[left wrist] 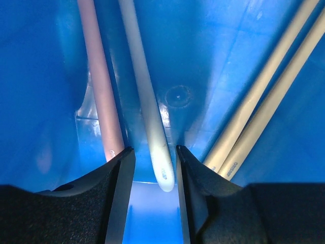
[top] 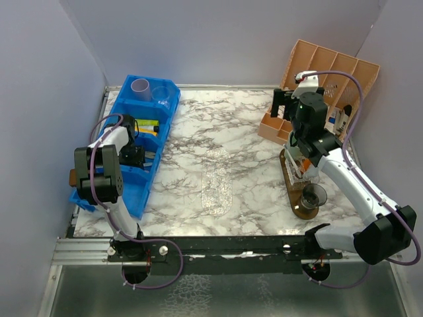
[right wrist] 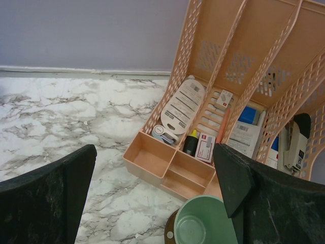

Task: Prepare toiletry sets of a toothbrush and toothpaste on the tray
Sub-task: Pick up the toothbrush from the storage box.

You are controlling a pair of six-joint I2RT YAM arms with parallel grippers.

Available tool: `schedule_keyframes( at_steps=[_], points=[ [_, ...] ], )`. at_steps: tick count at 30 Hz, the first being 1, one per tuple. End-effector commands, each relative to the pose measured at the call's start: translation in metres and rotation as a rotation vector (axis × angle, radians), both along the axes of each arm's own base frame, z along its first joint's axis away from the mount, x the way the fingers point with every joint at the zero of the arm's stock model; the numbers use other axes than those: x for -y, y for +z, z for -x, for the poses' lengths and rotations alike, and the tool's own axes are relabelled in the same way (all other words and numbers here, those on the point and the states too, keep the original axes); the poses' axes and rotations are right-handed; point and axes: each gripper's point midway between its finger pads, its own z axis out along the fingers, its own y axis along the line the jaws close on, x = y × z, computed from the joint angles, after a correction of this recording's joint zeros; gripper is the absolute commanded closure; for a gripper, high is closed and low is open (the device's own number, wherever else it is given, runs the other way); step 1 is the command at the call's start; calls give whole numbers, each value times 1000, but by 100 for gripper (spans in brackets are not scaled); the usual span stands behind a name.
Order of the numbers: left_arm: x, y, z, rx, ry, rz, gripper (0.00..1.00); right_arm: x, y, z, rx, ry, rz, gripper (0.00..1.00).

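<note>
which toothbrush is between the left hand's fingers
The white toothbrush, its end inside the open left hand; the pink one and the two beige ones lie outside the fingers.

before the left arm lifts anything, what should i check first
1. Left pincer lined up on one brush: ok, the end of the white toothbrush lies between its jaws.
2. Jaws closed on that brush: not ok, a gap shows on one side of the handle.
3. Neighbours out of the grip: cannot tell, the pink toothbrush runs right beside one finger in the blue bin.
4. Right pincer free to receive: ok, open wide and holding nothing.
5. Cup ready: ok, the mint green cup stands upright and empty below the right pincer.
</note>
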Motion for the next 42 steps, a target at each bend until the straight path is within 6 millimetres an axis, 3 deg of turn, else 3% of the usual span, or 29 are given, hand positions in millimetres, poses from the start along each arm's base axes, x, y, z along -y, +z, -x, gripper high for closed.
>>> schedule_keyframes(
  at_steps=[1, 6, 10, 17, 33, 42],
  points=[
    [-3, -17, 6, -64, 38, -2, 59, 2, 8, 3, 30, 1, -25, 0],
    [-7, -27, 2, -76, 35, -15, 66, 3, 9, 4, 33, -4, -26, 0],
    [-7, -31, 7, -72, 44, -11, 86, 5, 10, 5, 34, -11, -30, 0],
    [-8, -13, 5, -18, 57, -16, 100, 5, 9, 7, 34, -11, -39, 0],
    [-18, 33, 3, 74, 77, -71, 100, 4, 8, 13, 38, 10, -49, 0],
    [-26, 76, -6, 181, 64, -119, 100, 0, 10, 17, 48, 34, -65, 0]
  ],
)
